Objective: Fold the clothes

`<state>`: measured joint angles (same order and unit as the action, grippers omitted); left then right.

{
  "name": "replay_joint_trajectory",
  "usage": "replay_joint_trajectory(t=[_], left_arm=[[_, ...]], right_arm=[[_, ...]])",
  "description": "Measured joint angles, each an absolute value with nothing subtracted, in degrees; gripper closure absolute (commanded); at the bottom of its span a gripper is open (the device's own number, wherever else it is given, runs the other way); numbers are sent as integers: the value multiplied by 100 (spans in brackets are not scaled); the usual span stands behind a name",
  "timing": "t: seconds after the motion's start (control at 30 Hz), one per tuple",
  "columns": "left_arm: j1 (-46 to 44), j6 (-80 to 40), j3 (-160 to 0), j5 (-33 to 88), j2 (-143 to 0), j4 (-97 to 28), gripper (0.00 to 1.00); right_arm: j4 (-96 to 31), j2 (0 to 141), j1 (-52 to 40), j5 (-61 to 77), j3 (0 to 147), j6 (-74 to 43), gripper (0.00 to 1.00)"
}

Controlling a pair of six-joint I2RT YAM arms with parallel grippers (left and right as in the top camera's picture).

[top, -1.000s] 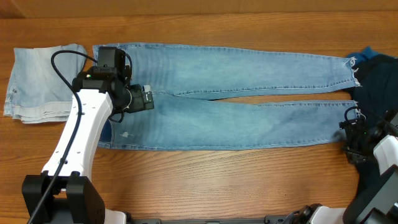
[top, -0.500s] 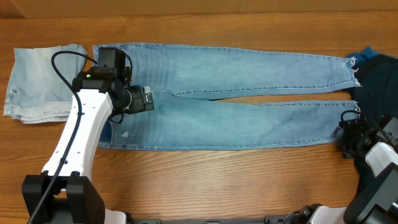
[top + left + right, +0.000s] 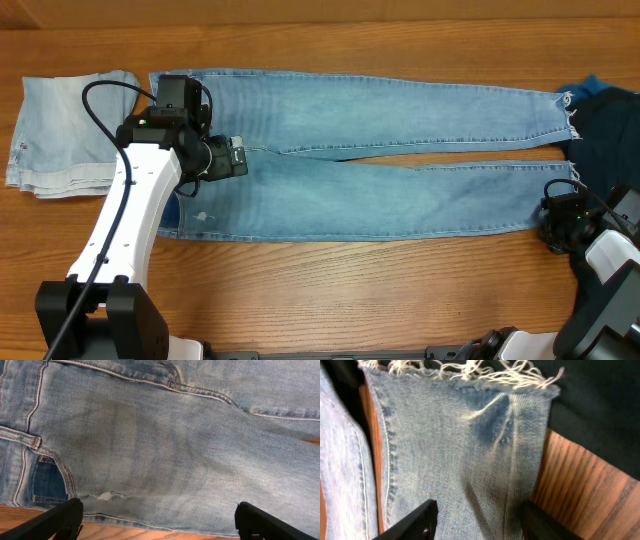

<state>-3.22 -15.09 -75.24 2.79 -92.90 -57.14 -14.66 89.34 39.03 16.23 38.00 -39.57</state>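
At the far left of the counter (image 3: 330,290), a pale denim piece (image 3: 70,135) lies folded into a neat stack, set apart from the work, so it looks finished with. Just right of it the jeans (image 3: 380,150) stretch flat across nearly the whole width. The waistband is to the left and both legs run side by side to the right, a layout that suits folding end to end. The left end effector (image 3: 230,158) hangs over the hip area near the waistband, fingers spread fully wide and gripping nothing. I judge it is placed there to pin or take that end. Far right, the right end effector (image 3: 480,525) straddles the near leg's frayed cuff (image 3: 460,372), fingers partly apart with cloth puckered between them. Whether it has clamped the denim I cannot tell. A dark garment (image 3: 605,130) lies against the cuffs, probably awaiting its turn.
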Motion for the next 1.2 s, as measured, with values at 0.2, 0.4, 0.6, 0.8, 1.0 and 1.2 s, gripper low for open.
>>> replay_joint_trajectory(t=[0.2, 0.4, 0.6, 0.8, 1.0, 1.2], left_arm=[[-322, -1509, -7524, 279, -9290, -5697, 0], [-322, -1509, -7524, 279, -9290, -5695, 0], [-322, -1509, -7524, 276, -9290, -5688, 0], [-322, -1509, -7524, 276, -9290, -5647, 0], [-235, -1793, -7651, 287, -9292, -5817, 0], [880, -2652, -8626, 467, -9290, -6604, 0]], right_arm=[[-1452, 8943, 3900, 1756, 3785, -3933, 72], [-1544, 8954, 3903, 1756, 3651, -4021, 75], [-899, 8954, 3903, 2062, 3352, -4165, 86], [-808, 8954, 3903, 2368, 3347, -3809, 96], [-1914, 8960, 3896, 2311, 3990, -3380, 96], [-2335, 8962, 3785, 2056, 4241, -3299, 96]])
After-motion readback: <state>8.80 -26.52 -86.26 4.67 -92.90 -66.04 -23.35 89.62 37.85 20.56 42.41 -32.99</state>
